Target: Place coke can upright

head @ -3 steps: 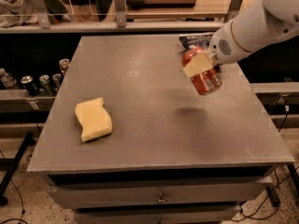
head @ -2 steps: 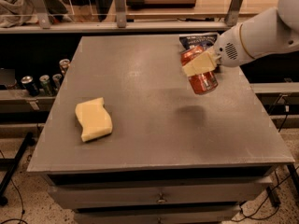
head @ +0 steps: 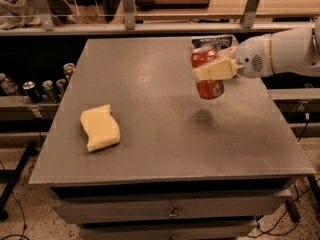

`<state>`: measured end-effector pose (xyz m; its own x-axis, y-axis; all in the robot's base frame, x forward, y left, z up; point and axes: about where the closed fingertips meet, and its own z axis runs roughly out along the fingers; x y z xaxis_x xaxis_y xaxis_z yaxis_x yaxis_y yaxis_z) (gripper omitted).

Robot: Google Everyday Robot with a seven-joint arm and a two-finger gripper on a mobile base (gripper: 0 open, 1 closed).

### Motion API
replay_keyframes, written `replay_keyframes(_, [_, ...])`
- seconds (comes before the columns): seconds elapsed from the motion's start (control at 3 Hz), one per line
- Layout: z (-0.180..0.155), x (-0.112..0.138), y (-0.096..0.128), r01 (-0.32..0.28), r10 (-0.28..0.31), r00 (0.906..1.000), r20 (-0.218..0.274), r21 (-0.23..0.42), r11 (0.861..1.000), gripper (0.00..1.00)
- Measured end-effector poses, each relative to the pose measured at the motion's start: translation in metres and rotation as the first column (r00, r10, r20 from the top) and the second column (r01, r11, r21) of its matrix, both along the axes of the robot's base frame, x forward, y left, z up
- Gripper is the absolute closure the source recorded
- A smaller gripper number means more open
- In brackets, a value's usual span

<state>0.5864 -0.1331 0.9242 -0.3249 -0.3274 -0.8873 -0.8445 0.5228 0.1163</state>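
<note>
The red coke can (head: 207, 74) hangs nearly upright in the air above the right part of the grey table (head: 165, 129), silver top up. My gripper (head: 215, 68) reaches in from the right on the white arm and is shut on the can's middle, one cream finger (head: 214, 70) across its front. The can's shadow (head: 202, 116) falls on the table below, so the can is clear of the surface.
A yellow sponge (head: 100, 128) lies on the table's left part. A dark blue chip bag (head: 212, 42) lies at the back right, behind the can. Several small cans (head: 45, 88) stand on a low shelf to the left of the table.
The arm has swung lower and more level, and the can has gone from tilted to nearly upright, staying over the same part of the table.
</note>
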Motion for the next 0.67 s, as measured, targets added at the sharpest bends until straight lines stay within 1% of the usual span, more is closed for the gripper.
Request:
replay_keyframes(0.33, [0.0044, -0.0037, 0.0045, -0.100, 0.092, 0.9915, 0.092, 0.085, 0.991, 1.00])
replay_keyframes(0.67, [0.0070, -0.0083, 0.0109, -0.205, 0.181, 0.9669, 0.180, 0.131, 0.970, 1.00])
